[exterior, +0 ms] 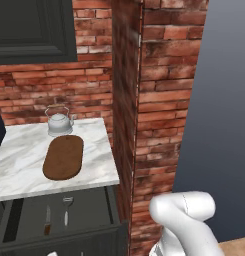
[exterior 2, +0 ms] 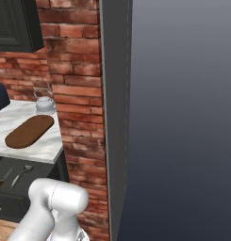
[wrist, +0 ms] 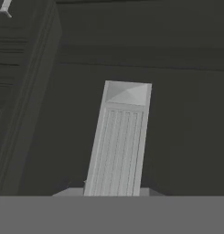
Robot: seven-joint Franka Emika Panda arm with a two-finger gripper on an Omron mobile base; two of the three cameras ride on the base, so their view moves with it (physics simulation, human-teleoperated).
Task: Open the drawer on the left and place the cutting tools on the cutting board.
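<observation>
Charcoal-black wide drawer point(exterior: 89, 207) stands pulled open under the white marble countertop point(exterior: 94, 150); inside lie the brown-handled knife point(exterior: 47, 220) and, to its right, the silver-grey forked peeler point(exterior: 67, 209). The oval dark-brown wooden board point(exterior: 63, 157) sits near a grey kettle point(exterior: 59, 121). The white arm's elbow point(exterior: 186, 212) bends low at the near right; whether its gripper is open or holding anything cannot be told.

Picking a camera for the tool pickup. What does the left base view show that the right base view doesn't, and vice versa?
Left base view: most of the open drawer's inside, knife and peeler lying side by side. Right base view: a narrow grey edge strip beside the brick pillar; the drawer is cropped at the frame's left edge. Both: cutting board with nothing on it, marble counter, kettle behind the board, white arm.
</observation>
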